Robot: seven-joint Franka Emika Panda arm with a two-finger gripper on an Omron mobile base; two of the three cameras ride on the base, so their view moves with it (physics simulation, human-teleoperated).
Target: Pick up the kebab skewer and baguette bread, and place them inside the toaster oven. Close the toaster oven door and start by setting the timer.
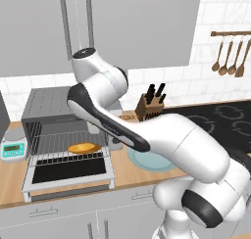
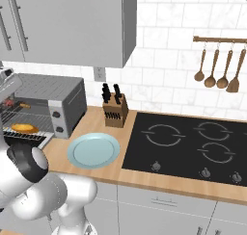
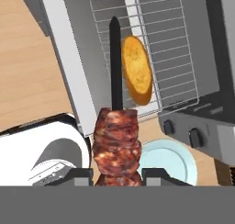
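In the hand view my gripper (image 3: 117, 175) is shut on the kebab skewer (image 3: 115, 142). Its reddish-brown meat chunks sit between the fingertips (image 3: 81, 174), and the dark stick points out over the wire rack. The baguette bread (image 3: 137, 70) lies on that rack just right of the stick's tip, inside the toaster oven (image 1: 49, 103). The toaster oven door (image 1: 68, 172) hangs open, flat toward the counter edge. The baguette (image 1: 84, 148) shows through the open front, and the oven's two knobs (image 3: 195, 137) are on its side panel.
A round light blue plate (image 1: 147, 160) lies on the counter right of the oven. A knife block (image 2: 115, 111) stands behind it, and a black cooktop (image 2: 188, 142) lies further right. A small white scale (image 1: 13, 148) sits left of the oven.
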